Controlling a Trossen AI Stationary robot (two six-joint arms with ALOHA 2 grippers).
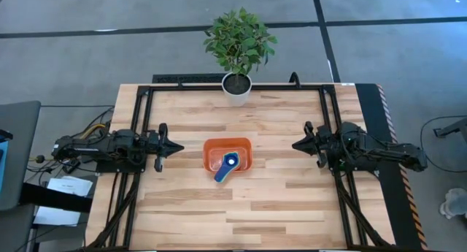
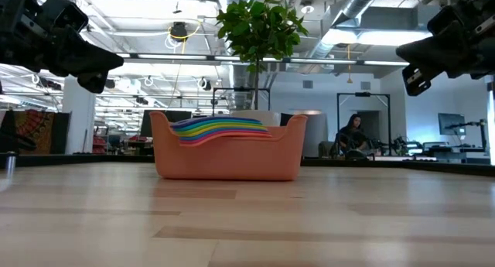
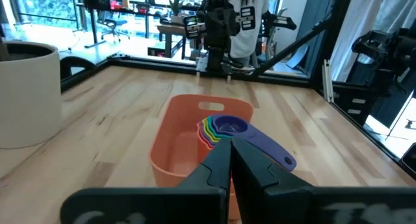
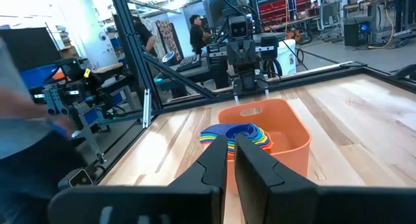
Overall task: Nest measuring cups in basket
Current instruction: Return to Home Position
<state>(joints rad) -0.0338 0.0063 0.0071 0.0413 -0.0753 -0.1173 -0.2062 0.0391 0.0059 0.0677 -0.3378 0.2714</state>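
The left tool (image 1: 175, 145) hangs above the left side of the worktop (image 1: 277, 208), pointing right toward the middle. In the left wrist view its two fingers (image 3: 218, 162) are drawn narrow, with only a thin slit between them and nothing held.

The orange basket (image 1: 207, 155) stands at the centre of the worktop, well apart from both tools. The measuring cups (image 1: 230, 161) sit nested inside it, in its near half. From table height they show as a stack of rainbow bands (image 2: 220, 128) rising just over the basket's rim (image 2: 224, 162). The top cup (image 3: 229, 126) is blue, and its handle juts out over the near rim.

Beyond the basket, a white plant pot (image 1: 236, 87) stands at the middle of the far edge.

The right tool (image 1: 297, 144) hangs above the right side, pointing left. Its fingers (image 4: 218, 159) are likewise narrow and hold nothing.
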